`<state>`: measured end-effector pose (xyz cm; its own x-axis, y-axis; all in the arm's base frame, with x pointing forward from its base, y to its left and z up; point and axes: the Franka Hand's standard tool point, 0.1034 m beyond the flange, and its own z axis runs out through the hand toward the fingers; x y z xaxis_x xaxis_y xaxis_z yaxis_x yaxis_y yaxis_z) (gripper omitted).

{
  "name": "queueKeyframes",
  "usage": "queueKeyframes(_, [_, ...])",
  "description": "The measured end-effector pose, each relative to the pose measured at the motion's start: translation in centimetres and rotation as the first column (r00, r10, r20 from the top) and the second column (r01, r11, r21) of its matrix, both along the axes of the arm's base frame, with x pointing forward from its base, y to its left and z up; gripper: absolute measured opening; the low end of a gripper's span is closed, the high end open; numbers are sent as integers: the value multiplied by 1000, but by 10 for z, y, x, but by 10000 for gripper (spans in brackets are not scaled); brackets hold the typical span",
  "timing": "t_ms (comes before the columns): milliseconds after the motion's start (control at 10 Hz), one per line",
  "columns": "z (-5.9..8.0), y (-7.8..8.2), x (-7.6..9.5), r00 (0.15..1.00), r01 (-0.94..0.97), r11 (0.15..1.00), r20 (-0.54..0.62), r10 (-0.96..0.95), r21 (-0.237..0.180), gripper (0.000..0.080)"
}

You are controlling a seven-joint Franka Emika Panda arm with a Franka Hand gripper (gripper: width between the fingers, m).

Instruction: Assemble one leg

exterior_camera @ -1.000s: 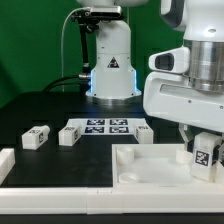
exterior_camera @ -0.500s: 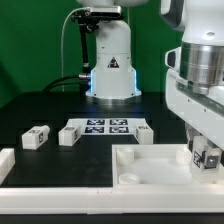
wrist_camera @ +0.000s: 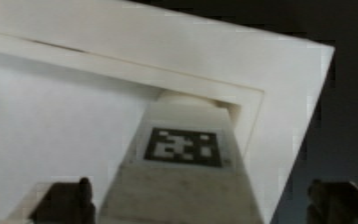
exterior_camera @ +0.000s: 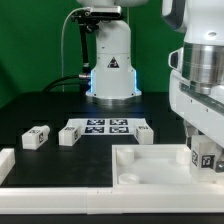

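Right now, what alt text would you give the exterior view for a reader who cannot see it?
The gripper has let go of a tagged leg, which stands upright in the white panel at the exterior view's right. Three more legs lie on the dark table around the marker board.

The gripper shows at the exterior view's right; its fingers are apart beside the leg (exterior_camera: 205,157). The panel (exterior_camera: 150,168) is cut off at the picture's right edge. In the wrist view the fingertips (wrist_camera: 69,200) are cropped, the leg (wrist_camera: 181,170) runs out of frame, and everything is blurred.
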<state>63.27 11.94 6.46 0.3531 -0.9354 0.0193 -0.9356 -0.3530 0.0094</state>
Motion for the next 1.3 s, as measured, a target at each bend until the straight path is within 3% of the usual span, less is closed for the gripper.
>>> queueKeyframes(200, [-1,-2,2,955,-295,955,19,295,-7,646])
queueKeyframes(500, [-2,-2,3,765,-643,765,15,644,-21,649])
queueKeyframes(800, [2,0,-3,582,-813,582,2,813,-21,649])
queueKeyframes(900, [3,0,-7,555,-832,555,-3,832,-18,649])
queueKeyframes(1100, [3,-3,-11,376,-927,375,-24,926,-18,649])
queueKeyframes(1300, [3,-3,-11,399,-917,398,-23,917,-18,388])
